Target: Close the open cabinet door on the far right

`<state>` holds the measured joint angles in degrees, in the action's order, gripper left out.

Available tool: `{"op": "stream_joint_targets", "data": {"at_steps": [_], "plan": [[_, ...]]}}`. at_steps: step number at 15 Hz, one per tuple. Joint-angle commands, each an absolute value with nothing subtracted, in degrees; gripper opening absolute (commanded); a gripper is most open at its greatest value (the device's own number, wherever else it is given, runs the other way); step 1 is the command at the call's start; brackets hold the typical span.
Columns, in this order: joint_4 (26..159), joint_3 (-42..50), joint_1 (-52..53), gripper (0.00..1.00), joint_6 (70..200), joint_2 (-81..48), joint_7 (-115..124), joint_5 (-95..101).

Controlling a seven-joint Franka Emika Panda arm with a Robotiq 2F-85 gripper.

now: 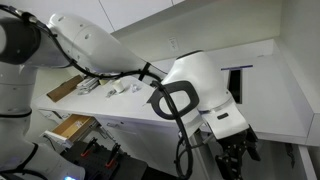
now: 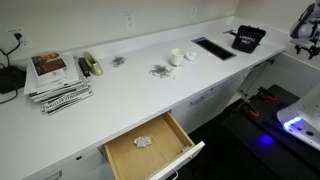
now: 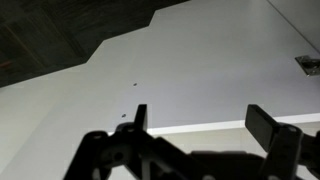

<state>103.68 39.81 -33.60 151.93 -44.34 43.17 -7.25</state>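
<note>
White counter [image 2: 130, 100]: magazines [image 2: 57, 82], black bin [image 2: 247, 38], cups [image 2: 178, 57].

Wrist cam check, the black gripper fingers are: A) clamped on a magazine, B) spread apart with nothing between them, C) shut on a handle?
B: in the wrist view the black gripper has its fingers apart, with only the plain white flat panel showing between them.

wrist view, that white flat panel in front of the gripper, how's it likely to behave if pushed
The plain white flat cabinet door looks stiff and smooth, so it probably won't flex, though the fingertips might slide across it. The small metal fitting at its edge looks like a hinge, so a push would likely swing it rather than tip it. The gripper is open.
</note>
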Motion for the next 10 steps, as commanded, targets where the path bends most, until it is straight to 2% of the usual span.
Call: {"op": "stream_joint_targets", "data": {"at_steps": [1,8,9,10], "plan": [[93.7,39.4,-37.7,1.00,149.7,-51.3,43.3,-8.4],[79.6,34.0,-47.4,0.99,148.9,-59.3,41.2,-8.3],[78.1,33.4,-48.5,0.75,148.9,-59.9,41.0,-8.1],[76.5,32.9,-49.3,0.75,148.8,-60.7,41.0,-7.9]]}}
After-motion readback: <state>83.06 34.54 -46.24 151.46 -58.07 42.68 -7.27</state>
